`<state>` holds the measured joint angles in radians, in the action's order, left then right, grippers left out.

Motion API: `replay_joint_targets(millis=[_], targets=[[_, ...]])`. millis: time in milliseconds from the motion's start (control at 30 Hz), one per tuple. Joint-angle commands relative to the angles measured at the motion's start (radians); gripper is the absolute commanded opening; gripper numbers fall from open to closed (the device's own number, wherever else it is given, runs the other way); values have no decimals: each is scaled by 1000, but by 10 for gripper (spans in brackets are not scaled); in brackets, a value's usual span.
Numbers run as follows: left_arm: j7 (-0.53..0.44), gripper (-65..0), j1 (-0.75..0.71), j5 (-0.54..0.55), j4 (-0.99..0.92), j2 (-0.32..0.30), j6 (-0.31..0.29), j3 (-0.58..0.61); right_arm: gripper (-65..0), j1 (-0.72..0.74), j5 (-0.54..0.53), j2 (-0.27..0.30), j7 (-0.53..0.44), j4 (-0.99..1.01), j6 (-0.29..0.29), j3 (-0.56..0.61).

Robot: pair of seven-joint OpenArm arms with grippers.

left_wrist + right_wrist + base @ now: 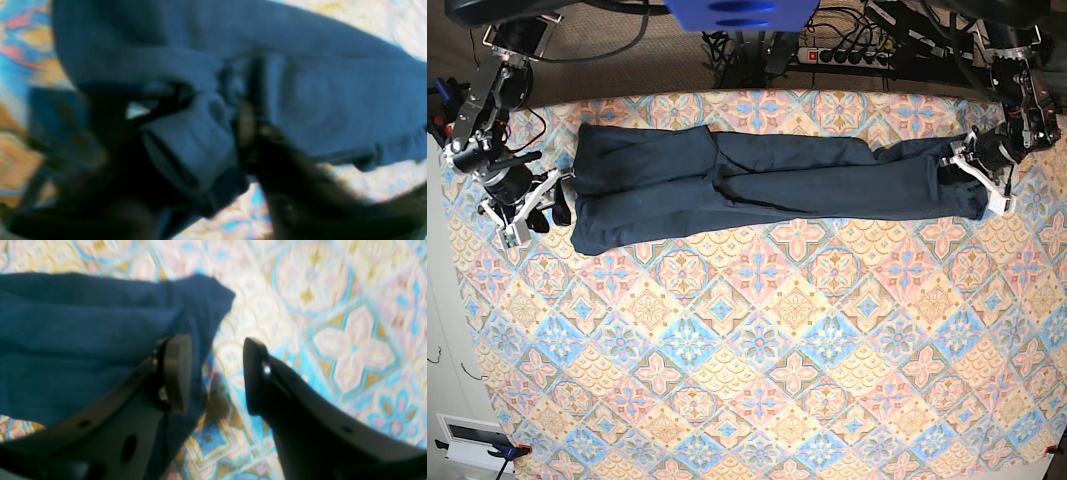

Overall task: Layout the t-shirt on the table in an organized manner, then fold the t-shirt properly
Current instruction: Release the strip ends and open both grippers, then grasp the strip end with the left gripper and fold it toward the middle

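Patterned table (pixel 757 380) carries the t-shirt (pixel 757 180); right gripper (pixel 217 373) spread, left gripper (pixel 247 110) seemingly pinching fabric.

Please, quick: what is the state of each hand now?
Left hand: closed on the t-shirt.
Right hand: open, holding nothing, beside the shirt's edge.

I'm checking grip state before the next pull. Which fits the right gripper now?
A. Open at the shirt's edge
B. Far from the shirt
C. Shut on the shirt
A: the right gripper has its jaws apart with patterned table between them, one finger over the t-shirt edge.
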<state>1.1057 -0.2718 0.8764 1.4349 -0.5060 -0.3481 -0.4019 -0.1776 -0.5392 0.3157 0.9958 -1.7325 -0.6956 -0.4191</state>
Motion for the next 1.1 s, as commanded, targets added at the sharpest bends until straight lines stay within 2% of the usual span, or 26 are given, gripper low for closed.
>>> replay_joint_targets(millis=[0, 33, 300, 433, 533, 633, 733, 900, 1000, 1067], targets=[[-8, -600, 6, 34, 13, -16, -7, -33, -400, 10, -14, 18, -18, -17, -3, -7], [-2, -650, 4, 54, 13, -16, -6, -67, -400, 10, -14, 18, -18, -17, -3, -7], [0, -650, -19, 93, 13, -3, -6, -329, -400, -7, -14, 18, -18, -17, -3, -5], [0, -650, -37, 94, 34, -3, -6, -406, -400, -33, -14, 18, -18, -17, -3, -5], [1, -650, -70, 94, 132, 16, -6, -407, -400, -32, -14, 18, -18, -17, -3, -5], [3, -650, -108, 93, 309, 83, -6, -397, -400, -32, -14, 18, -18, -17, -3, -5], [63, -650, -126, 91, 452, 145, -6, -357, -400, -32, -14, 18, -18, -17, -3, -5], [141, -650, -122, 91, 516, 254, -6, -342, -400, -32, -14, 18, -18, -17, -3, -5], [152, -650, -120, 89, 516, 290, -6, -340, -400, -32, -14, 18, -18, -17, -3, -10], [149, -650, -120, 88, 516, 300, -6, -294, -400, -32, -14, 18, -18, -17, -3, -10]])
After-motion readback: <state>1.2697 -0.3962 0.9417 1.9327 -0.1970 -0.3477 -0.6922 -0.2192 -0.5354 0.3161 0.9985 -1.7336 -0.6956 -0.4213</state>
